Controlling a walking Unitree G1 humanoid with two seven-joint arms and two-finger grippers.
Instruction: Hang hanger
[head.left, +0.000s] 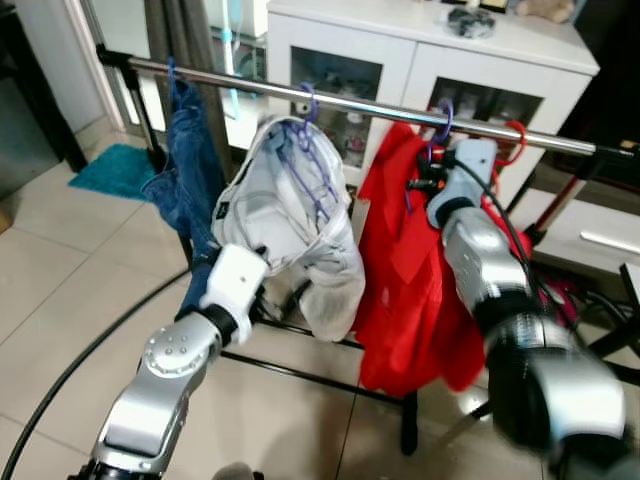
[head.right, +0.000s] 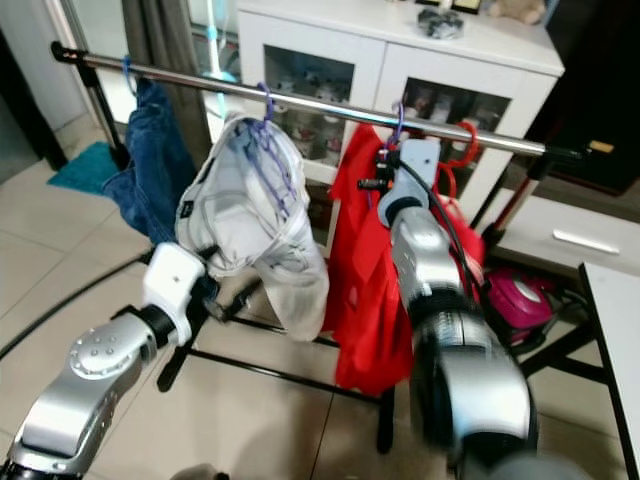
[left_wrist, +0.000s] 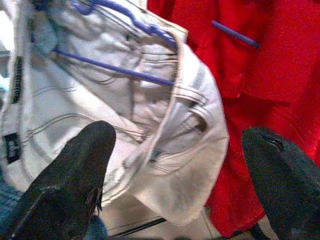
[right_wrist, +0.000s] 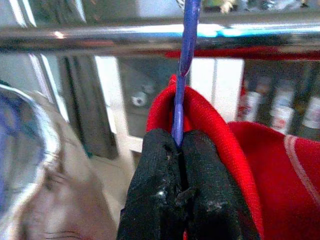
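**Right pincer clamped on the purple hanger at the rail**

Left eye view: the right pincer (head.left: 418, 182) is mostly hidden behind its own wrist and the red garment (head.left: 415, 290), so its fingers cannot be read from here. The purple hanger (head.left: 440, 125) shows just its hook, looped over the chrome rail (head.left: 350, 105). The forearm nearest the camera is blurred. The left pincer (head.left: 262, 305) is low in front of the white garment (head.left: 290, 225), its tips in sight. Blue jeans (head.left: 190, 170) hang further to the robot's left.

Right eye view: the same scene; a white cabinet (head.right: 400, 70) stands behind the rail, its contents too small to name.

Left wrist view: the two black fingers (left_wrist: 75, 175) stand wide apart, holding nothing, with the white garment's folds just ahead and red cloth beside it.

Right wrist view: the fingers are pressed together on the hanger's thin purple neck, red collar cloth bunched round them. The neck rises to the rail; whether the hook rests fully on it is cut off at the frame's edge.
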